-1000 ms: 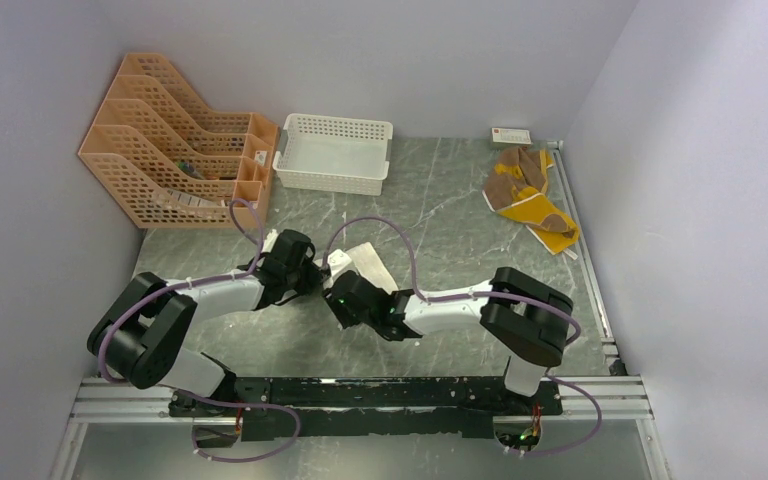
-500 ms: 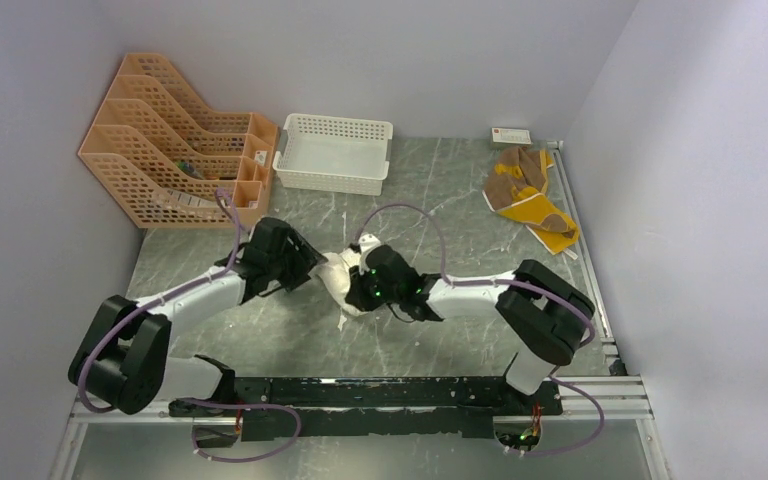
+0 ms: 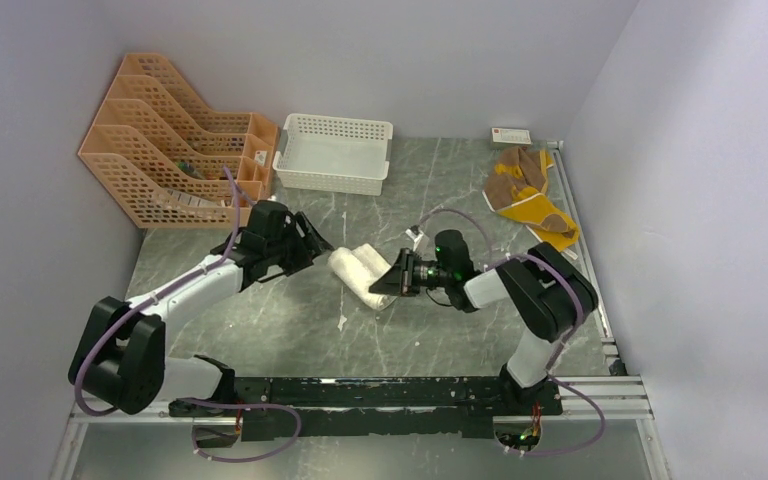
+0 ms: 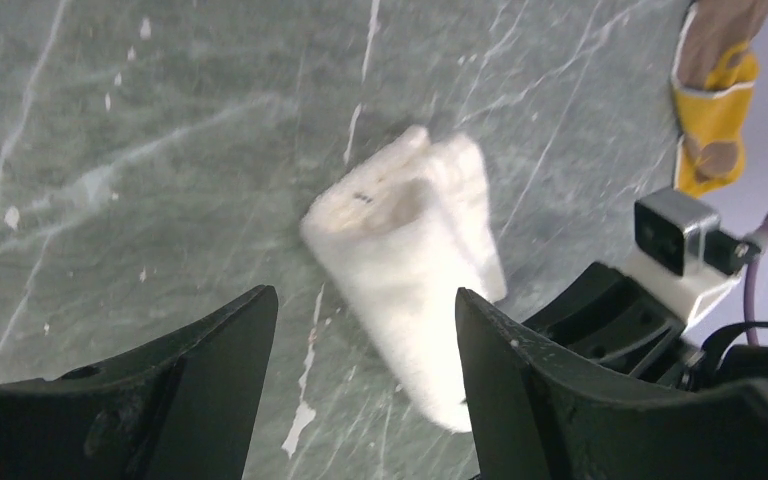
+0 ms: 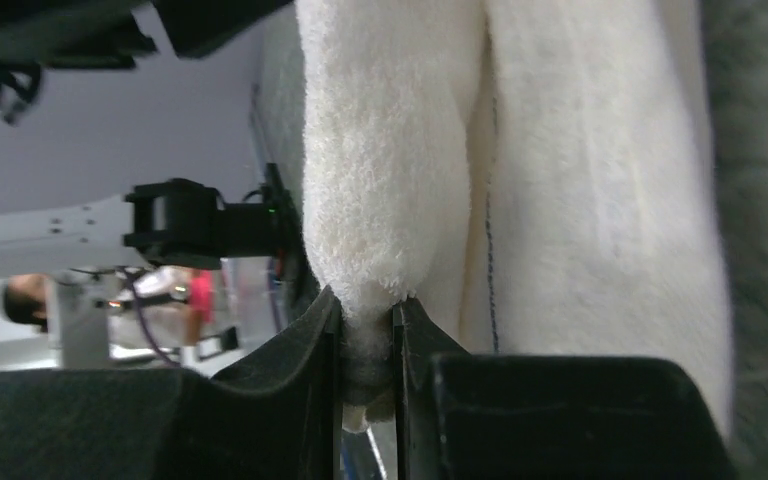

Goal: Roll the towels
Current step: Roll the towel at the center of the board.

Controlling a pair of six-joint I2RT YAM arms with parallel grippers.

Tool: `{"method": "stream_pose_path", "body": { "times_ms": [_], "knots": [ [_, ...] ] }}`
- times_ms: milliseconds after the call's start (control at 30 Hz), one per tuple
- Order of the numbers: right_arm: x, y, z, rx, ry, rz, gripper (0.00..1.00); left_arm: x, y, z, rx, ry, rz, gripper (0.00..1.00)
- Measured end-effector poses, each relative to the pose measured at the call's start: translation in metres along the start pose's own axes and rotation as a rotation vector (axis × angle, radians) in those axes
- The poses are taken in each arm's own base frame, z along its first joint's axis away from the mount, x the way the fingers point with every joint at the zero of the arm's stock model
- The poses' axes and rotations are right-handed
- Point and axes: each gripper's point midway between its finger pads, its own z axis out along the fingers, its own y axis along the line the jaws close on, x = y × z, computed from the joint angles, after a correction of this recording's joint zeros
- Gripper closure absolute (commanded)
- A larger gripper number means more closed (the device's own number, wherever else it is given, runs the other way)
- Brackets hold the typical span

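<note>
- the cream towel (image 3: 358,272) lies on the grey marbled table (image 3: 440,190), near the middle of the top view. it is a loose roll, its long side running from 10 o'clock to 4 o'clock.
- the right gripper (image 3: 386,284) sits at the roll's 4 o'clock end, its arm reaching in from 3 o'clock.
- in the right wrist view the right gripper (image 5: 365,312) has its jaws drawn narrow. they are pinched on a thick fold of the cream towel (image 5: 400,150), and the rest of the cloth rises away from the fingers.
- the left gripper (image 3: 316,246) is at 10 o'clock of the roll, just beside it. its jaws stand wide and hold nothing.
- in the left wrist view the left gripper (image 4: 362,300) frames the cream towel (image 4: 410,250) between its two fingers. whether either finger touches the cloth cannot be told. one rolled end of the towel faces the camera.
- the brown and yellow towel (image 3: 528,195) lies crumpled at 2 o'clock of the roll, well apart from it, by the table's right edge. neither gripper touches it. it also shows in the upper right corner of the left wrist view (image 4: 712,110).
- a white basket (image 3: 335,125) stands at 12 o'clock of the roll, against the back wall.
- an orange file rack (image 3: 175,140) stands at 10 o'clock, in the far left corner.
- a small white box (image 3: 511,135) lies at the back, just beyond the brown and yellow towel.
</note>
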Motion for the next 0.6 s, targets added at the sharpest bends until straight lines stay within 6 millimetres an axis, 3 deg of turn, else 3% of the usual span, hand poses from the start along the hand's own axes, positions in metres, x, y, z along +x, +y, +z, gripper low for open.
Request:
{"method": "stream_pose_path", "body": {
  "times_ms": [167,333,500,600],
  "knots": [
    [0.004,-0.010,-0.013,-0.106,-0.054,0.244,0.93,0.031,0.012,0.008,-0.013,0.076,0.011,0.24],
    [0.014,-0.018,-0.013,-0.155,-0.059,0.407,0.92,0.064,0.000,0.022,0.018,0.139,0.015,0.24],
    [0.012,-0.014,-0.015,-0.154,-0.063,0.375,0.89,0.083,-0.013,0.038,0.051,0.167,-0.012,0.27],
    [0.007,-0.011,-0.015,-0.130,-0.059,0.308,0.85,0.089,-0.013,0.048,0.046,0.178,-0.027,0.42]
  ]
}}
